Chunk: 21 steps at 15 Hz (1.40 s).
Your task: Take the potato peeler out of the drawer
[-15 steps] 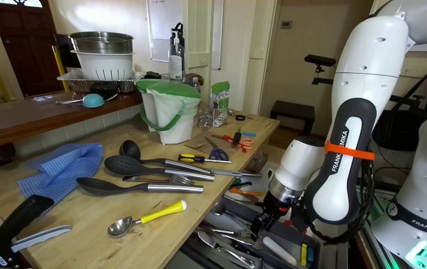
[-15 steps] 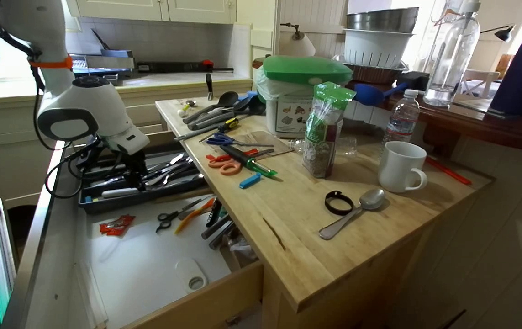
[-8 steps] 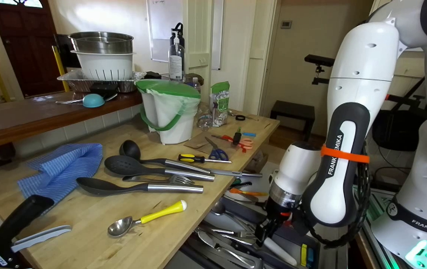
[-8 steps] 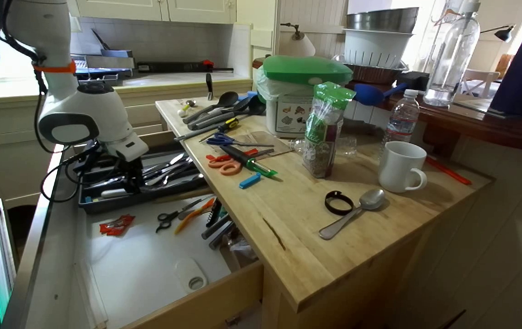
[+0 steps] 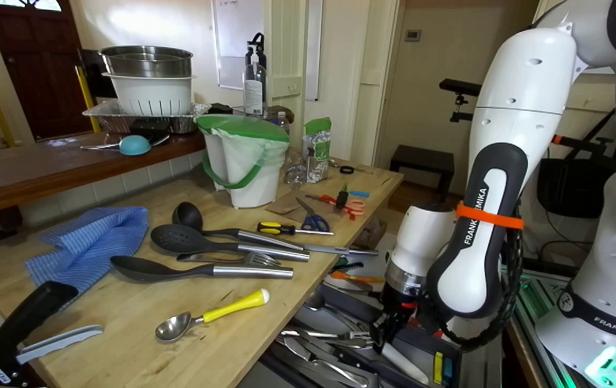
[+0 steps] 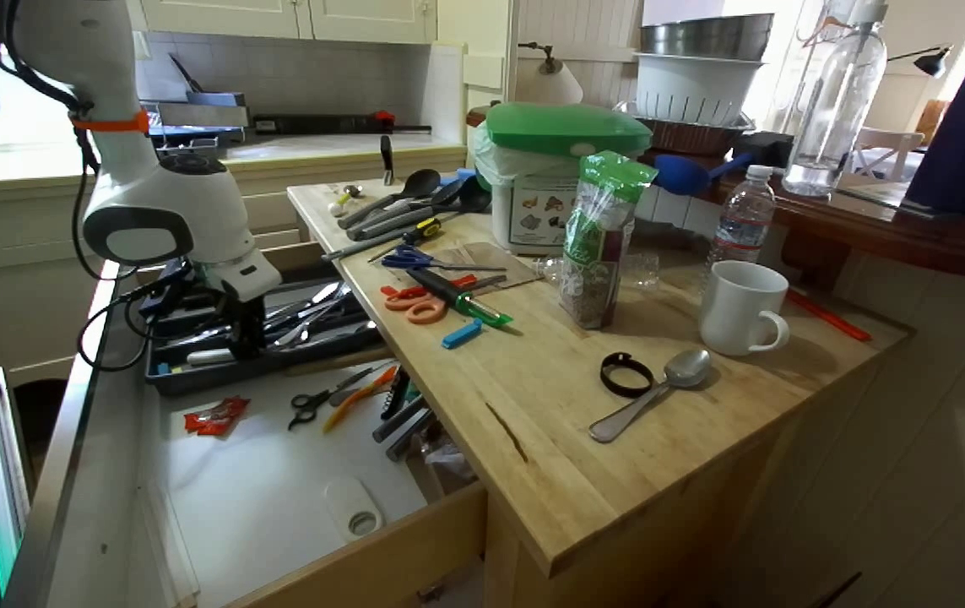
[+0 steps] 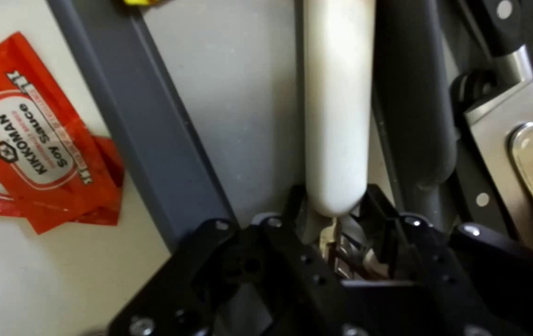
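Note:
The potato peeler shows as a long white handle [image 7: 338, 107] with a thin metal neck, lying in the dark grey cutlery tray [image 7: 154, 116] inside the wooden drawer [image 6: 355, 553]. My gripper [image 7: 336, 198] is shut on the neck end of that handle, one black finger [image 7: 376, 198] on each side. Its metal part is mostly hidden between and below the fingers. In an exterior view the handle [image 5: 405, 364] extends away from the gripper [image 5: 380, 340] across the tray; a further exterior view shows the handle [image 6: 210, 356] beside the dark fingers [image 6: 244, 338].
Several knives and forks [image 5: 334, 350] crowd the tray beside the gripper. Soy sauce packets [image 7: 38, 140], black scissors [image 6: 305, 409] and a white oval object [image 6: 354, 507] lie on the drawer floor. The wooden countertop [image 6: 550, 397] overhangs the drawer, bearing utensils, a bin [image 6: 562, 177] and a mug [image 6: 744, 308].
My gripper has shifted slightly lower and come onto the end of the white handle. Some metal cutlery beside it in the tray has moved a little.

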Available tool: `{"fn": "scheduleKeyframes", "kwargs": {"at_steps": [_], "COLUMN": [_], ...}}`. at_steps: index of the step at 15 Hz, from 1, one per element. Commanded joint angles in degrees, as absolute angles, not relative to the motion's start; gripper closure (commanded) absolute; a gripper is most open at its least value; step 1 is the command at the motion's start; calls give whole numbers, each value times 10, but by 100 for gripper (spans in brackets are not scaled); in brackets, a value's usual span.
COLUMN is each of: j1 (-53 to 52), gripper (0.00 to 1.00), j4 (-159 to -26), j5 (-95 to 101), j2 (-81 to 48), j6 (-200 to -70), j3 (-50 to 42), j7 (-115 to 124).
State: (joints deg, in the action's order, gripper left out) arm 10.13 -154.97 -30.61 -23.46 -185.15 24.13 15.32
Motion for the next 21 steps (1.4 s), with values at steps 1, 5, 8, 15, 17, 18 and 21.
{"fn": "scheduleKeyframes", "kwargs": {"at_steps": [1,5,8,15,17,18,21], "j1": [75,77,95,211,261,280,323], "gripper": [91,91,91,91,91,91,91], "j4": [-1542,-1570,-1589,-1572,-1568,-1570,-1578], "j5": [-299,-280,-289,-275,-266,-261,-246], "j2": [-233,-182,-136,-94,-107,-109,-95], "j6": [-1846,-1880,-1893,-1856,-1860,-1863,-1895], "j3": [226,273,319,500,564,588,626], "j7": [148,102,101,93,81,77,33]}}
